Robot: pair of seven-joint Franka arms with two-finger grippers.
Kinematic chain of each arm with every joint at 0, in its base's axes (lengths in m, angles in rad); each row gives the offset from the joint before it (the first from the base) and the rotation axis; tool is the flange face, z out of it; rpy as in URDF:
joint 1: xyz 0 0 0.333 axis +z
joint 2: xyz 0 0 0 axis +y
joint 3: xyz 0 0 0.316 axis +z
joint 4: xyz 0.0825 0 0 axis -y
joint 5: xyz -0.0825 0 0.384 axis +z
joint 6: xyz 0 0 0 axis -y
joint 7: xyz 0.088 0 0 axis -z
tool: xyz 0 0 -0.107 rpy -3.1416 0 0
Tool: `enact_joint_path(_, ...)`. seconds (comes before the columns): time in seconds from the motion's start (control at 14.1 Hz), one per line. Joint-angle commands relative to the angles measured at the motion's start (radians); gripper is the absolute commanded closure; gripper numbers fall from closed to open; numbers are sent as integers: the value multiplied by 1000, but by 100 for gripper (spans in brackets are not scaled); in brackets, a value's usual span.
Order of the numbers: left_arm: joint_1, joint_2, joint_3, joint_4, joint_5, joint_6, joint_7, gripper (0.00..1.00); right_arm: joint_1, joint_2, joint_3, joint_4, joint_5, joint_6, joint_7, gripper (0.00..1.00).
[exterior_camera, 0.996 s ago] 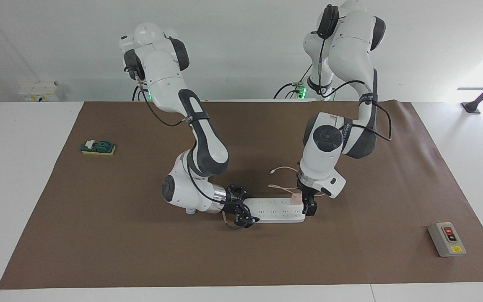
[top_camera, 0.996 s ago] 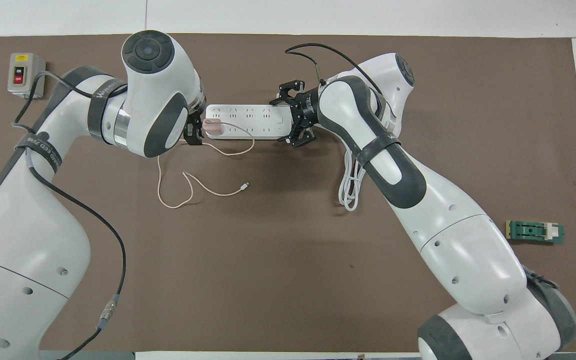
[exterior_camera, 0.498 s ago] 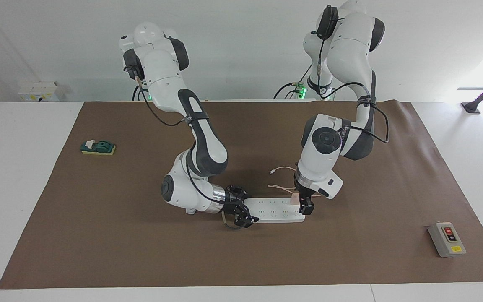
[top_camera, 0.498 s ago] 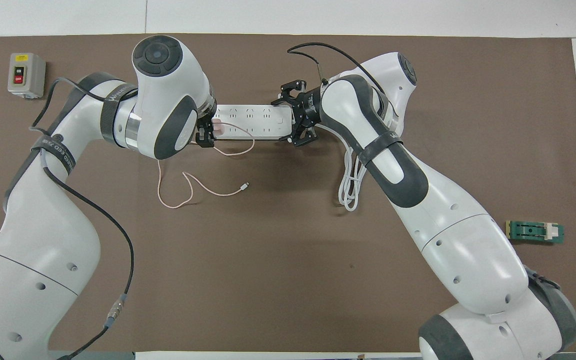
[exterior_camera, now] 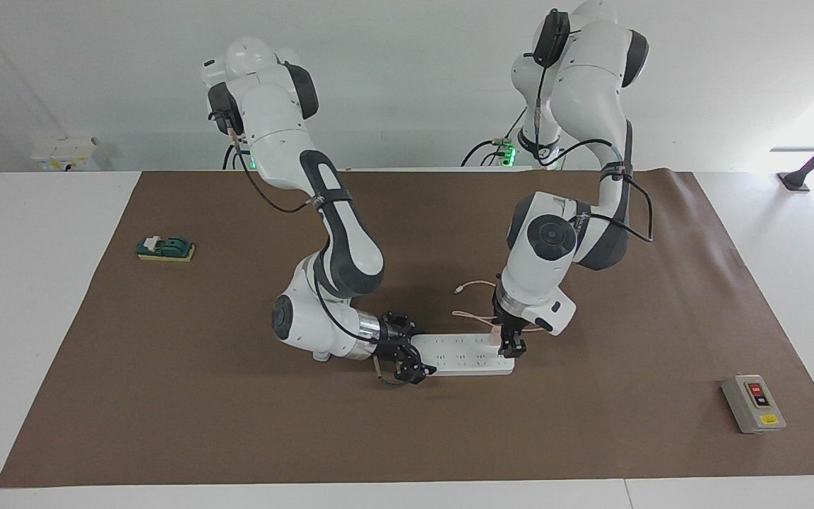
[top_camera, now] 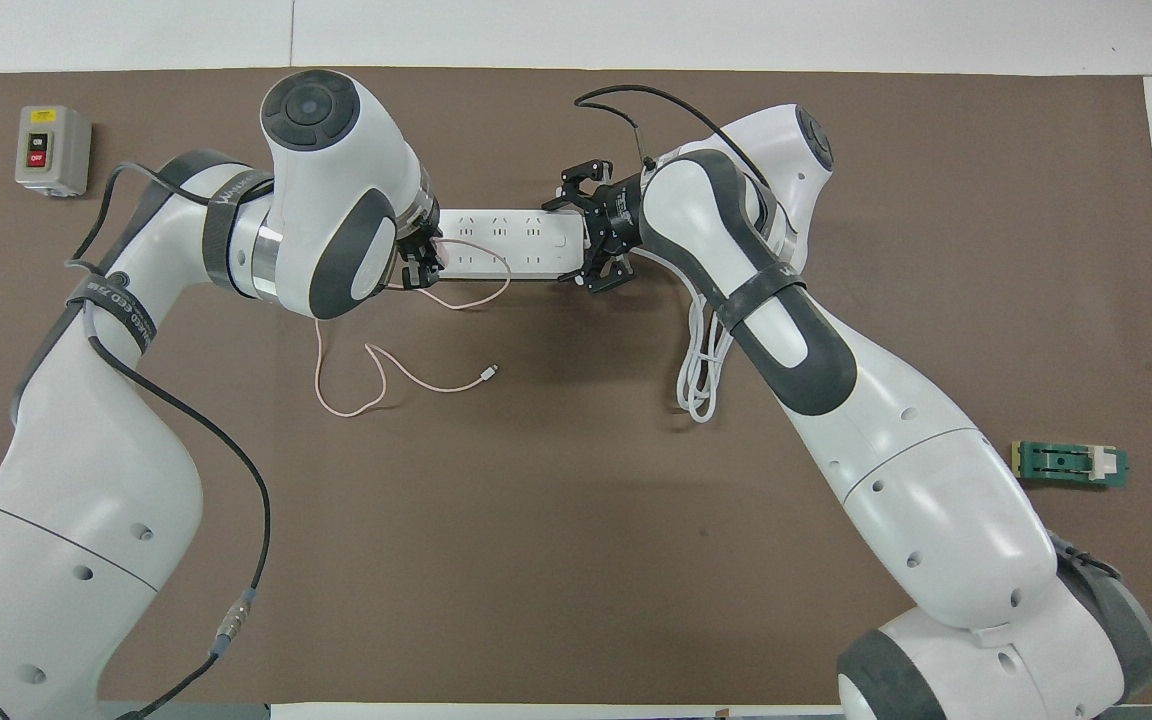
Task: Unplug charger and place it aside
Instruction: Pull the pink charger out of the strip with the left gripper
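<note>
Brown mat (exterior_camera: 167,396) covers the white table (exterior_camera: 25,297). White multi-socket power strip (exterior_camera: 460,355), pale pink charger cable (top_camera: 376,385), grey switch box (exterior_camera: 753,404) with red and black buttons, green block (exterior_camera: 165,248).

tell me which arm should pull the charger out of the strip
Left. The left gripper is already closing on the charger at its end of the power strip, while the right gripper pins the strip's other end, so it is busy steadying.

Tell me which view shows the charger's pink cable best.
The overhead view: the whole cable loops across the mat, nearer the robots than the power strip. The facing view shows only short stretches beside the left gripper.
</note>
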Motion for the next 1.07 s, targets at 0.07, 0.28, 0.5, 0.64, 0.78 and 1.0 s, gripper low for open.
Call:
enact_joint_path(0.07, -5, 12, 12, 24, -4, -2, -15, 100, -4, -19, -8, -79, -24, -34, -33, 27)
enact_joint_path(0.28, 0, 10, 16, 24, 0, -7, -7, 100, -4, -19, -8, -79, -24, -35, -33, 27)
enact_joint_path(0.5, -2, 14, 18, 21, 6, -11, 4, 100, -4, -19, -8, -79, -25, -35, -33, 27)
enact_joint_path(0.64, -2, 20, 19, 23, 10, -11, 4, 100, -4, -19, -8, -79, -25, -35, -31, 27)
enact_joint_path(0.78, -2, 18, 19, 23, 22, -13, 4, 100, -4, -19, -8, -79, -27, -35, -31, 27)
enact_joint_path(1.0, -6, 26, 19, 21, 55, -13, 5, 100, -4, -19, -8, -78, -25, -35, -31, 27)
